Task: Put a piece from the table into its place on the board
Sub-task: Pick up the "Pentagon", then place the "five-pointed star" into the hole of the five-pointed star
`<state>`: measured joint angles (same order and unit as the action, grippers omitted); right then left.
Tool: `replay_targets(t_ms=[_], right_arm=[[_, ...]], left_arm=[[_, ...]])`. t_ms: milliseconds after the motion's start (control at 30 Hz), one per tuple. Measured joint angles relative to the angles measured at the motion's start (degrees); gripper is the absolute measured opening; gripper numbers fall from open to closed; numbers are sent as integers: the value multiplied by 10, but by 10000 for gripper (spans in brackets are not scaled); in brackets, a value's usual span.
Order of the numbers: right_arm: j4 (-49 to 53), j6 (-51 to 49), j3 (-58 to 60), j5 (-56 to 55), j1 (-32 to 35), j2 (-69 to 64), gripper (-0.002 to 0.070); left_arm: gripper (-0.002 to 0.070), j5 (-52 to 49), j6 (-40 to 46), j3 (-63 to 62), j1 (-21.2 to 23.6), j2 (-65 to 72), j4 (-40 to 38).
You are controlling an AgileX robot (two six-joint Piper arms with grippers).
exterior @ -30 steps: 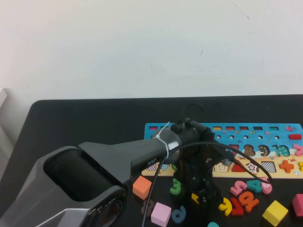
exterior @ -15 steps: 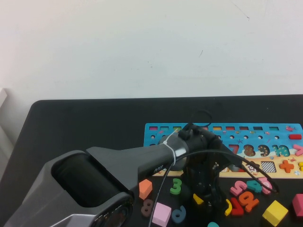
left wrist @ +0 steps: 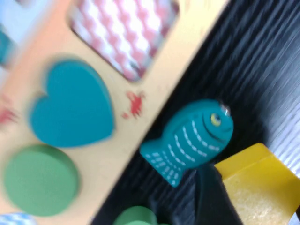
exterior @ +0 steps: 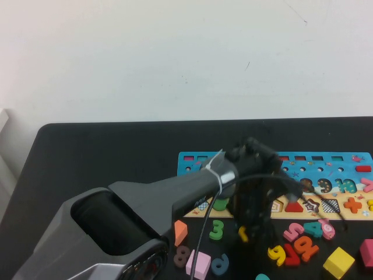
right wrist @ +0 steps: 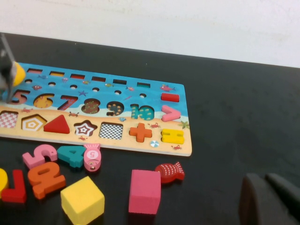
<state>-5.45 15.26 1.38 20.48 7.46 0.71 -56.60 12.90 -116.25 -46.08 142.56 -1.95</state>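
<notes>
Piece point(left wrist: 258, 187), the small flat yellow pentagon, is clenched in my left tool point(exterior: 247, 233); one dark finger point(left wrist: 208, 199) presses against its side. From the right wrist view I judge it is lifted off the worktop point(exterior: 116, 151) rather than resting on it.

Just below the left tool a teal fish point(left wrist: 192, 140) lies on the worktop, touching or nearly touching the sandy near edge of the board point(exterior: 326, 160). A green 3 point(exterior: 217, 229) sits just to the tool's left, and more loose numbers lie near on its right.

Beyond the tool, and a little to its right, the pentagon slot point(right wrist: 33, 123) in the board's sandy strip shows its patterned floor, so it is empty.

My right tool point(right wrist: 265, 199) is over bare worktop well apart from the board's right end, and I cannot tell whether it is released or clenched.

As I judge progress, the pick-up is done. What is left is to carry the piece over the pentagon slot, turn it to match the outline, lower it in and let go.
</notes>
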Motion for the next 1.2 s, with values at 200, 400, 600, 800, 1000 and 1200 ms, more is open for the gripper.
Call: replay_targets(t_ms=[200,400,600,800,1000,1200], right_arm=[[0,0,0,0,0,0,19],[0,0,0,0,0,0,19],[0,0,0,0,0,0,19],[0,0,0,0,0,0,19],[0,0,0,0,0,0,19],[0,0,0,0,0,0,19]], left_arm=[[322,-53,25,-100,0,0,4],[322,-71,55,-151,0,0,20],[322,-87,298,-157,0,0,33],[322,-58,402,-157,8,0,-14],[322,-5,408,-157,19,20,-23],[322,9,410,-157,19,58,-27]])
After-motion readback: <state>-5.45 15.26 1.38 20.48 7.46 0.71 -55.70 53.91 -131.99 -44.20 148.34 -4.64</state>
